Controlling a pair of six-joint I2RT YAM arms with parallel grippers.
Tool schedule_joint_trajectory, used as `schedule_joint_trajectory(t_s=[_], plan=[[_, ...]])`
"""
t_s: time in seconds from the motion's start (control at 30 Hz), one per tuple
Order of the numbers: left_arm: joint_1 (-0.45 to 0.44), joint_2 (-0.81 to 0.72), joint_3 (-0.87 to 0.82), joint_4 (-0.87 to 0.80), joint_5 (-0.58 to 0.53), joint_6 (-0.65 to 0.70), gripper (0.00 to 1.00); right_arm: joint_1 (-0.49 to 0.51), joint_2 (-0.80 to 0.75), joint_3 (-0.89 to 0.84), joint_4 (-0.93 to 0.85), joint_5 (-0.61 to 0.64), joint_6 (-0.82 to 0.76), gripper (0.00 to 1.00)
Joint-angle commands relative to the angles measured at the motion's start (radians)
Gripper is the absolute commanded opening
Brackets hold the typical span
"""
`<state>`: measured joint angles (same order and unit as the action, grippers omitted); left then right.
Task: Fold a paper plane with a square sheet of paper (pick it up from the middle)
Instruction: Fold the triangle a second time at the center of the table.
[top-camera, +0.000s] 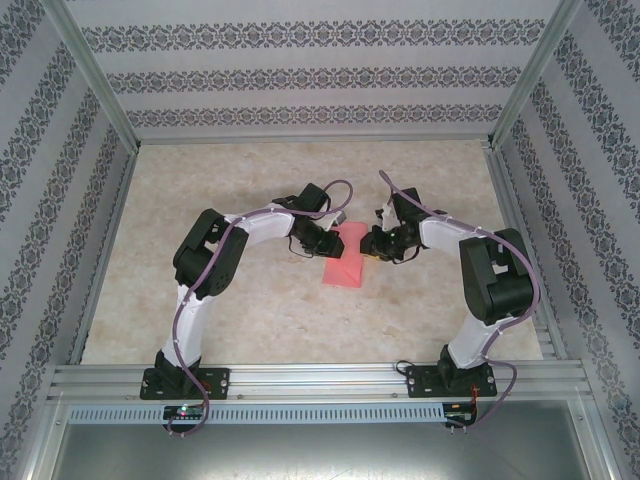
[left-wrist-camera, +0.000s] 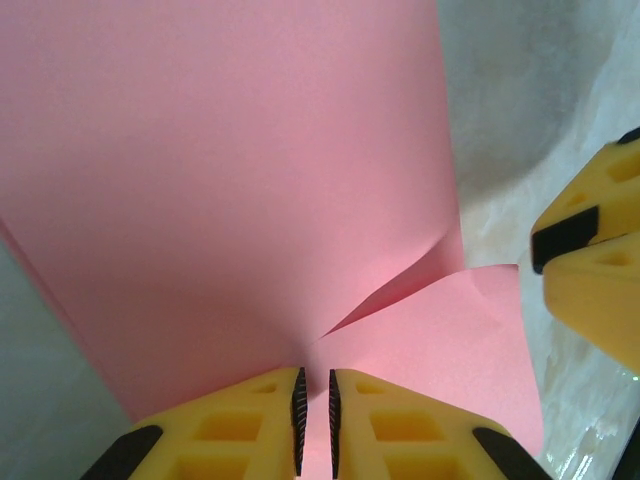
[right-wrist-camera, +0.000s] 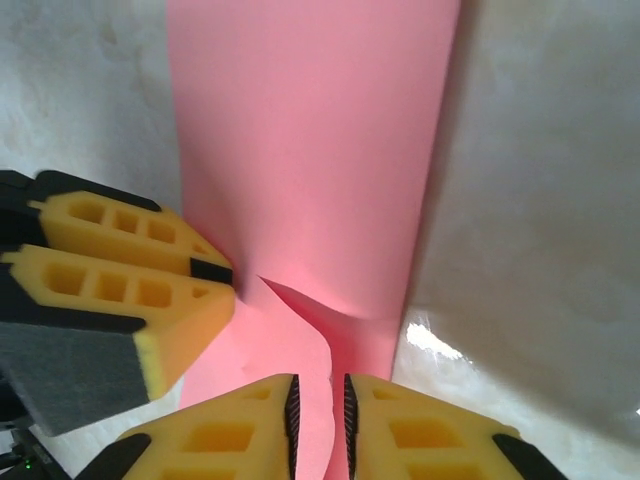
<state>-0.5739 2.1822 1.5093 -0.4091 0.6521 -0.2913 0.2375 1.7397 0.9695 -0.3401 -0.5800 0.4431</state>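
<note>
- Your left pincer (left-wrist-camera: 316, 398) is closed on the square sheet of paper (left-wrist-camera: 230, 180). The pads stand a hair apart with pink paper pinched between them, and creases fan out from that pinch.
- Your right pincer (right-wrist-camera: 320, 400) has its jaws parted a little wider. An edge of the sheet runs into the gap, but nothing shows the pads pressing on it, so treat that side as released.
- From the left pincer, the sheet spreads ahead of the tips and off to their left. A smaller flap is turned over just right of the tips.
- From the right pincer, the sheet runs ahead of the tips as 1 long band. The left pincer sits close on the left, at the sheet's edge.
- From above, the 2 pincers face each other with the sheet between them. Whether its near end rests on the table (top-camera: 250, 320) I cannot tell.
- The step in hand looks like setting a fold, with 1 side holding while the other takes a new grip.
- Keep the left pinch firm and motionless so the sheet cannot swing.
- Move the right pincer clear of the paper before shifting it, because thin paper dragged sideways will crease astray.
- Line up the edges before you press the fold.
</note>
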Motion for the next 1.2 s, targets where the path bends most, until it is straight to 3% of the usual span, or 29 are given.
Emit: schedule_joint_trajectory(t_s=[0.0, 0.23, 0.47, 0.87, 1.17], plan=[[0.007, 0.045, -0.004, -0.03, -0.003, 0.023, 0.19, -0.007, 0.029, 0.04, -0.048, 0.033, -0.04, 0.25], [0.007, 0.042, -0.011, -0.022, -0.001, 0.019, 0.19, -0.001, 0.05, 0.049, -0.069, 0.026, -0.057, 0.3], [0.005, 0.044, -0.008, -0.026, 0.0, 0.024, 0.19, 0.018, 0.064, 0.048, -0.044, -0.037, -0.055, 0.28], [0.008, 0.023, 0.004, -0.015, 0.048, 0.004, 0.2, 0.016, 0.081, 0.041, -0.045, -0.031, -0.068, 0.08], [0.016, -0.023, 0.04, -0.011, 0.1, -0.026, 0.2, 0.019, 0.116, 0.054, -0.07, 0.029, -0.101, 0.04]])
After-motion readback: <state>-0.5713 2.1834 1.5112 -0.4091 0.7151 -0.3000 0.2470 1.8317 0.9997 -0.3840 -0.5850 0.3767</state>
